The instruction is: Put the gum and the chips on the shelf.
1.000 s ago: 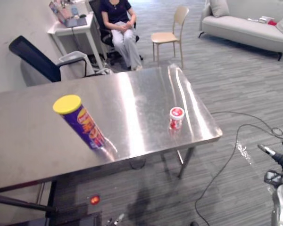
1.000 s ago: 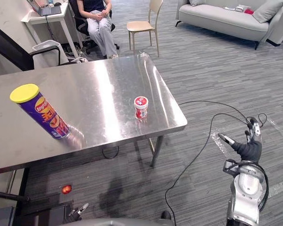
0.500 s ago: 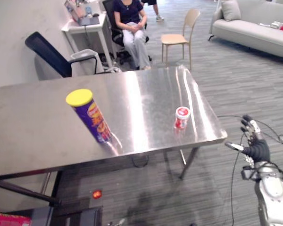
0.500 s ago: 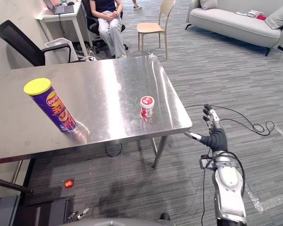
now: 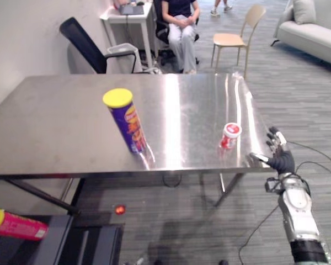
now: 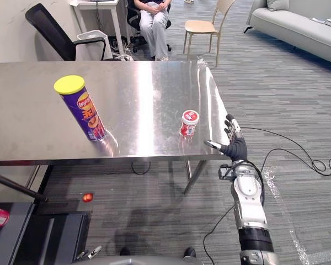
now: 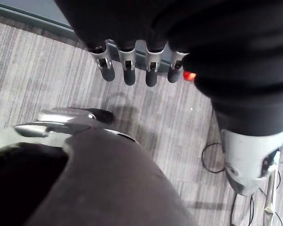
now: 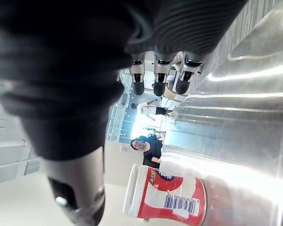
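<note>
A long steel table point(image 5: 55, 127) was seen to carry both of the task's things, neither of them yet lifted. Below its near edge, on the robot's left, a dark low rack point(image 5: 96, 245) was made out with a pink can point(image 5: 17, 225) lying on top of it; whether this was the shelf could not be told. The chips can point(image 5: 127, 120), purple with a yellow lid, was set upright near the middle of the table, well apart from either hand. The right hand point(image 5: 280, 160) was held just off the table's near right corner, its fingers straight and spread and its thumb out, with nothing gripped. The left hand point(image 7: 127, 70) was shown in its own wrist view above the floor, its fingers relaxed and empty. The gum tub point(image 5: 229, 136), red and white, was set upright close to the near right edge of the table, near the right hand but not touched by it. The step in hand was judged to be the reach for the gum, with the task barely begun. The next move was judged to call for the open right hand to be carried in over the table edge, the fingers and thumb to be brought to opposite sides of the tub, and the hand to be closed round it gently, since so small a tub near an edge could easily be tipped or pushed off.
</note>
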Motion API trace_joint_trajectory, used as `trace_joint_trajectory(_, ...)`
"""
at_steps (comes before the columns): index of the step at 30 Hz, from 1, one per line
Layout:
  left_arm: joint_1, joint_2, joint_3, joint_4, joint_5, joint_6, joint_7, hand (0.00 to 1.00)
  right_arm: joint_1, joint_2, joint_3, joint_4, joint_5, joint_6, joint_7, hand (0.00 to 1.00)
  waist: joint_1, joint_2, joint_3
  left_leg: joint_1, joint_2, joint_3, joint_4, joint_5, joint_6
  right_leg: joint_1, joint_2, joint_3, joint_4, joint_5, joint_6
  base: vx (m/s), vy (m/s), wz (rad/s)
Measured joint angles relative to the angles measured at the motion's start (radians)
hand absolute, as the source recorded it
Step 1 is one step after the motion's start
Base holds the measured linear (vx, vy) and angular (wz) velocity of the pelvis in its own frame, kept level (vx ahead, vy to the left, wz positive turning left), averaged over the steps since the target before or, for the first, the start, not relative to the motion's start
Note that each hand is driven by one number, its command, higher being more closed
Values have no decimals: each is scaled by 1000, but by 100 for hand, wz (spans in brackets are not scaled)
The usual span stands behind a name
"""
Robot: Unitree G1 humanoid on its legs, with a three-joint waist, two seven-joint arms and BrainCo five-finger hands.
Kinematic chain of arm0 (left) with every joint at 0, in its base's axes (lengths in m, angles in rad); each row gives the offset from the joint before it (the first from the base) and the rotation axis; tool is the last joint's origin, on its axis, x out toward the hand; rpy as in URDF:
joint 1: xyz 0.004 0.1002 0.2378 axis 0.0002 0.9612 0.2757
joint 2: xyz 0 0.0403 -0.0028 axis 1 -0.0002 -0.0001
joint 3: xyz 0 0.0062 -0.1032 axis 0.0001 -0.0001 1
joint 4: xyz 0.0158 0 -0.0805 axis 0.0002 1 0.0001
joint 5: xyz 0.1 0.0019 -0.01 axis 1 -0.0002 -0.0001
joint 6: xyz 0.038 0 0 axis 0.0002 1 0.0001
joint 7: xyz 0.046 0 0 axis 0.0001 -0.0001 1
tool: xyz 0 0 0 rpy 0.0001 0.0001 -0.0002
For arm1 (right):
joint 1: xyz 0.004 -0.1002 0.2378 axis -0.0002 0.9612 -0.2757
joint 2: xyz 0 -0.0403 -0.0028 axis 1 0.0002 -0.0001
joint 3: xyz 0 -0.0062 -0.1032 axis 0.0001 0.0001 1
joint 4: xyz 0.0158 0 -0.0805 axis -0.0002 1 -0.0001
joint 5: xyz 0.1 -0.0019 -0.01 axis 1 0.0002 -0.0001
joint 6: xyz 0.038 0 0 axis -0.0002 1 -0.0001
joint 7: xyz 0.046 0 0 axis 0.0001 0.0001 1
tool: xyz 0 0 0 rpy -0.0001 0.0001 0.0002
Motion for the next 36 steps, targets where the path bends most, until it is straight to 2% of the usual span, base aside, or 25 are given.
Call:
trace_joint_trajectory(5,0,1,0,-17,0,0,9,0,-48,1,1,48,0,7,-27,0,19,-5,18,0,-3,-15,-31,25,1,-6,-1,-13,1,0,0,-18,-6,9)
trace_joint_trajectory(15,-1,0,0,-29,-1,0,11,0,-145,4,14,120,1,25,-37,0,26,-7,48,-1,-10,-18,-43,26,3,-8,-5,-19,-2,0,0,11,1,0)
trace_joint_trajectory(30,-2,-3,0,-38,-2,0,14,0,-248,24,116,194,0,30,-58,0,48,-18,71,0,-12,-18,-47,29,5,-8,-7,-20,-3,2,1,0,0,0)
trace_joint_trajectory(31,-2,-3,0,-38,-2,0,14,0,-253,25,121,193,-1,30,-57,100,48,-18,71,0,-12,-18,-48,29,5,-8,-7,-20,-3,2,1,0,0,0)
trace_joint_trajectory(36,-2,-3,1,-38,-1,0,14,0,-285,54,123,196,-1,31,-57,100,50,-21,73,1,-12,-16,-48,29,5,-7,-7,-19,-4,2,1,0,0,0)
